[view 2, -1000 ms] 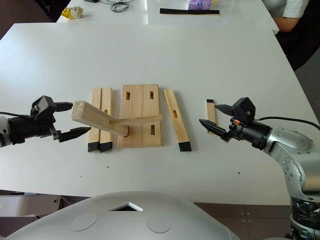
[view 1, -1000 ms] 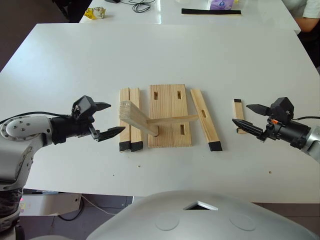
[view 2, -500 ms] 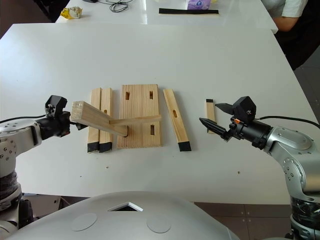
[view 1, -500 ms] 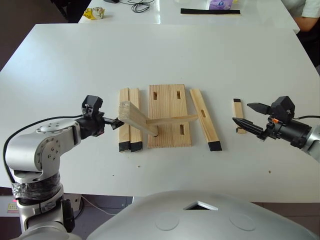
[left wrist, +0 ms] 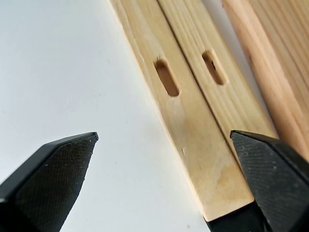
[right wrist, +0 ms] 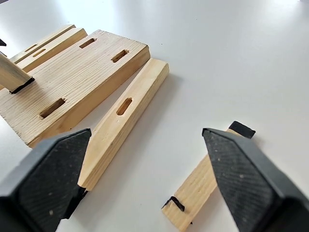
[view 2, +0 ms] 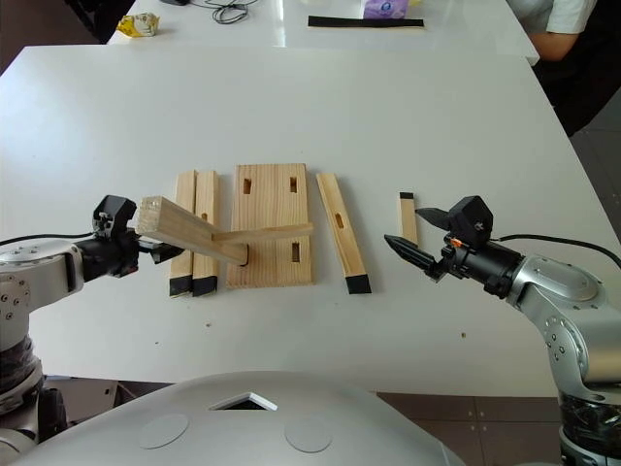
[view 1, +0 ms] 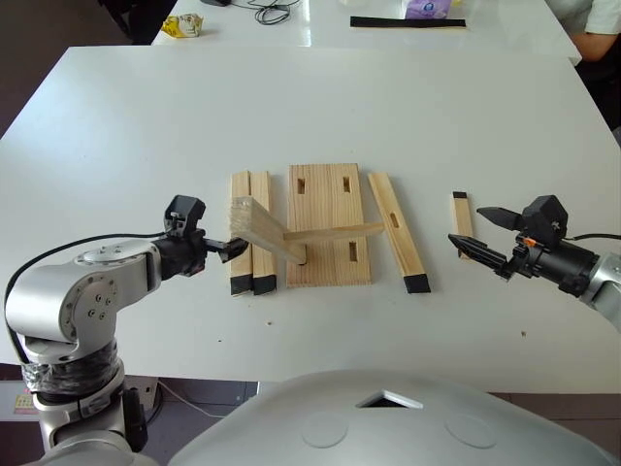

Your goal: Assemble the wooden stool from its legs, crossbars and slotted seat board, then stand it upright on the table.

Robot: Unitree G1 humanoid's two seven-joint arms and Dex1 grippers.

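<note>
So far: one planted leg [view 1: 262,228] stands tilted in a slot of the seat board [view 1: 330,199], with a thin crossbar [view 1: 340,232] reaching from it across the board. We judge the assembly to be in its early part.
Loose parts: a pair of legs [view 1: 251,194] lies side by side just left of the board, a lone leg [view 1: 399,231] just right of it, and a short crossbar [view 1: 461,206] farther right on the table [view 1: 146,116].
Left gripper [view 1: 231,247]: spread wide and holding nothing, at the near, black-capped end of the pair.
Right gripper [view 2: 401,223]: also spread wide and empty, hovering by the short crossbar.
Step in hand: we read this as lining up a pick of the next leg from the pair.
Next move: we would need to close on one leg alone, since its neighbour touches it, then lift clear of the tilted leg close above.
Left wrist view adds: both slots in the pair show plainly, and the outer leg's end lies between the fingers [left wrist: 53,169].
Right wrist view adds: the short crossbar lies off toward one finger [right wrist: 241,179], not centred in the gap.
Head views add: the whole layout, and how near the planted leg leans over the pair. We cannot tell whether the left gripper touches wood.
</note>
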